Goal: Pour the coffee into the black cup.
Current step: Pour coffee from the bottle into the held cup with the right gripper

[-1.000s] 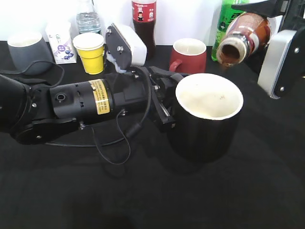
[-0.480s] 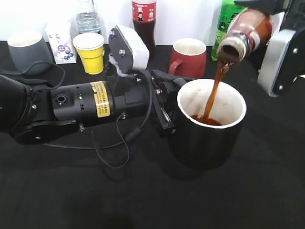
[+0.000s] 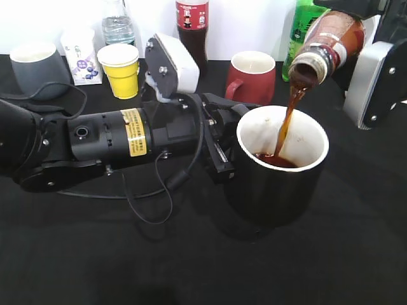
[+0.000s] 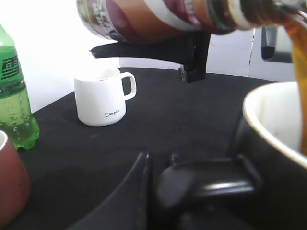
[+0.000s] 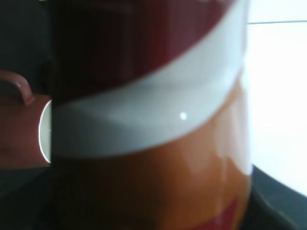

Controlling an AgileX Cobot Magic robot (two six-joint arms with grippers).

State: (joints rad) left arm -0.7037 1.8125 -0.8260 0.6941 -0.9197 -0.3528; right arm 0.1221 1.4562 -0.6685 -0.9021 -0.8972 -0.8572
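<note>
Brown liquid is seen streaming from the mouth of the coffee bottle (image 3: 331,43), which is tilted neck-down at the upper right of the exterior view, above the black cup (image 3: 280,166). The stream lands inside the cup's white interior, where a dark pool has gathered. The bottle is held by the right gripper (image 3: 372,38); its jaws are clenched on the bottle's body, whose swirled label fills the right wrist view (image 5: 148,120). The black cup is held above the black table (image 3: 191,267), and its handle is grasped by the left gripper (image 3: 219,143), the fingers closed around the loop as shown in the left wrist view (image 4: 206,184). Just behind the cup a red mug (image 3: 253,73) is placed, with a green bottle (image 3: 302,25) beside it. Further left, a cola bottle (image 3: 193,28), a yellow cup (image 3: 121,68), a small carton (image 3: 81,56) and a grey cup (image 3: 35,68) are lined along the back edge. A white mug (image 4: 103,98) is visible in the left wrist view.
</note>
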